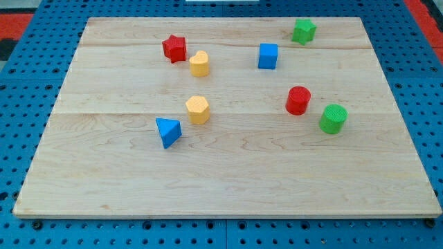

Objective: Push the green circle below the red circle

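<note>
The green circle [333, 118] stands on the wooden board [228, 187] at the view's right. The red circle [298, 100] stands just to its upper left, a small gap apart. My tip and the rod do not show in the camera view.
A green star [303, 31] sits at the view's top right and a blue cube [268, 56] left of it. A red star [174, 48] and a yellow heart [199, 63] sit at the top left. A yellow hexagon [197, 109] and a blue triangle [168, 131] sit left of centre.
</note>
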Action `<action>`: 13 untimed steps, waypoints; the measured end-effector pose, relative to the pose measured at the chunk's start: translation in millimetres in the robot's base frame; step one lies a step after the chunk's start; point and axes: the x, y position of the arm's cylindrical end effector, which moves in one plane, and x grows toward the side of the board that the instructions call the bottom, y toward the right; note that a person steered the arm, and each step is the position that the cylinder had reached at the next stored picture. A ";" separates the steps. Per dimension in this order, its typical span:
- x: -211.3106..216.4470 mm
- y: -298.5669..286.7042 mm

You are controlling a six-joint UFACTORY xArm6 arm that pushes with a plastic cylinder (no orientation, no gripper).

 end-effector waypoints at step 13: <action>-125.7 -57.3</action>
